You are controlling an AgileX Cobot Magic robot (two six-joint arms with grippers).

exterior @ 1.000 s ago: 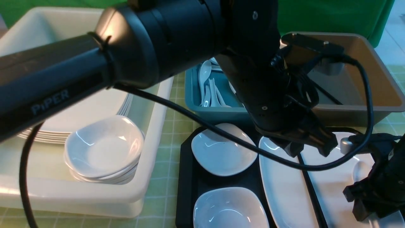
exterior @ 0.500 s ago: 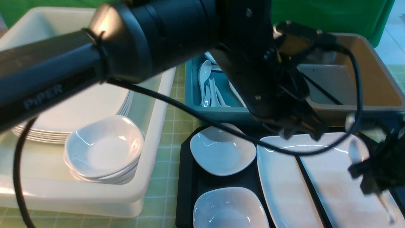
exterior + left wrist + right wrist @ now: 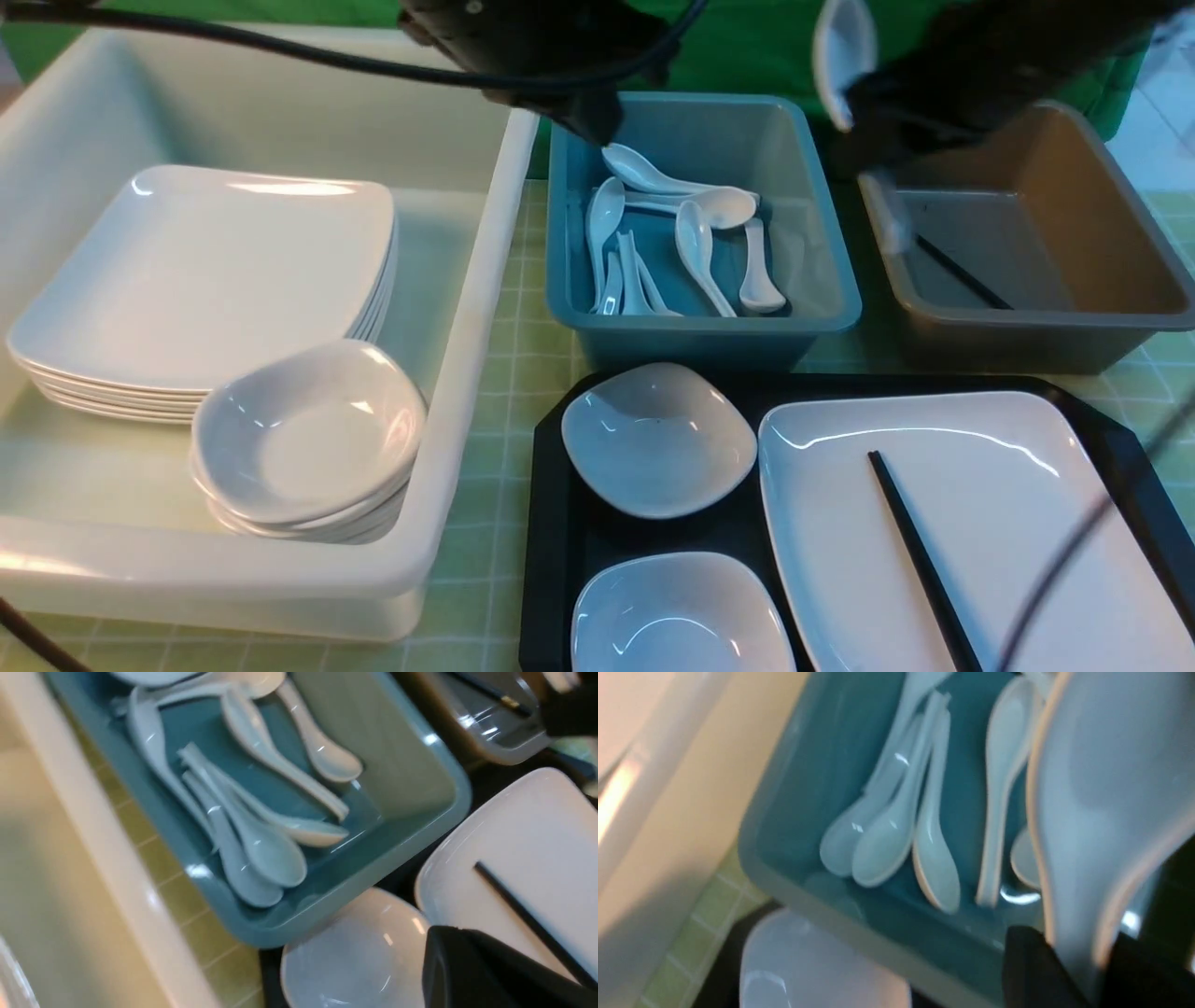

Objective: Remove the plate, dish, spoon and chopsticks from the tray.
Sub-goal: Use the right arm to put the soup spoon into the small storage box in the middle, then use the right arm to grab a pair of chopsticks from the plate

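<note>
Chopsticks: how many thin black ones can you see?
2. One thin black chopstick lies across the large white square plate; another sits inside the brown plastic tub. More may be hidden there.

Bright, even overhead light puts white glare streaks on the plate (image 3: 822, 523), the dishes (image 3: 658, 439) and the spoons (image 3: 695, 233) in the teal tub (image 3: 812, 271), with only soft shadows. In the front view the right gripper (image 3: 878, 103) and its spoon (image 3: 843, 56) are smeared by motion blur. Both wrist views are soft, and the spoon close to the right wrist camera is out of focus.
</note>
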